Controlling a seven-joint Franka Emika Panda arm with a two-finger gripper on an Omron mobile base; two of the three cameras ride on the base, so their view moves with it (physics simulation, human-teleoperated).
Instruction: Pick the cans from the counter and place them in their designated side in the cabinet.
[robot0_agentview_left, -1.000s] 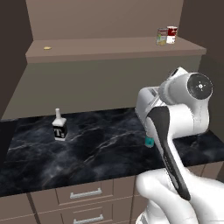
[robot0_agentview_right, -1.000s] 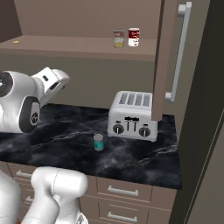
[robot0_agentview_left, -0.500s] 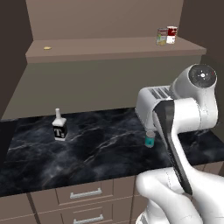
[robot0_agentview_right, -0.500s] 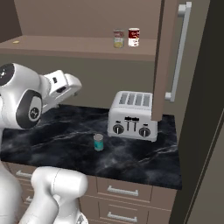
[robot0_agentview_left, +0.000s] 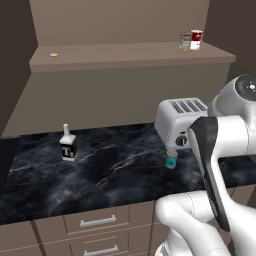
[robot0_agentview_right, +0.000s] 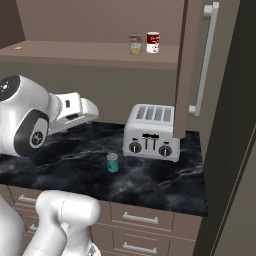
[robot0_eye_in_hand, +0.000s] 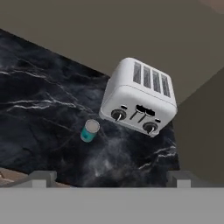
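A teal-blue can (robot0_agentview_left: 171, 159) (robot0_agentview_right: 113, 162) (robot0_eye_in_hand: 89, 131) stands upright on the black marble counter (robot0_agentview_left: 115, 165) (robot0_agentview_right: 150, 185) (robot0_eye_in_hand: 39, 96), just in front of the toaster's left corner. A beige-yellow can (robot0_agentview_left: 185, 42) (robot0_agentview_right: 135, 43) stands on the cabinet shelf (robot0_agentview_left: 125, 55) (robot0_agentview_right: 90, 50), touching or nearly touching a red-and-white can (robot0_agentview_left: 196, 39) (robot0_agentview_right: 153, 42). My gripper (robot0_eye_in_hand: 110, 179) is open, with nothing between its widely spread fingertips. It hangs above the counter, up and to the left of the teal can. The hand (robot0_agentview_right: 82, 111) points toward the toaster.
A silver four-slot toaster (robot0_agentview_left: 180, 120) (robot0_agentview_right: 152, 132) (robot0_eye_in_hand: 140, 96) sits at the counter's right end. A black-and-white bottle (robot0_agentview_left: 67, 145) stands far left. A small yellow bit (robot0_agentview_left: 54, 54) lies on the shelf's left. The open cabinet door (robot0_agentview_right: 207, 55) juts out at right.
My arm has swung to the right and the hand has moved toward the toaster, a little lower. The jaws stayed open. The cans have not moved.
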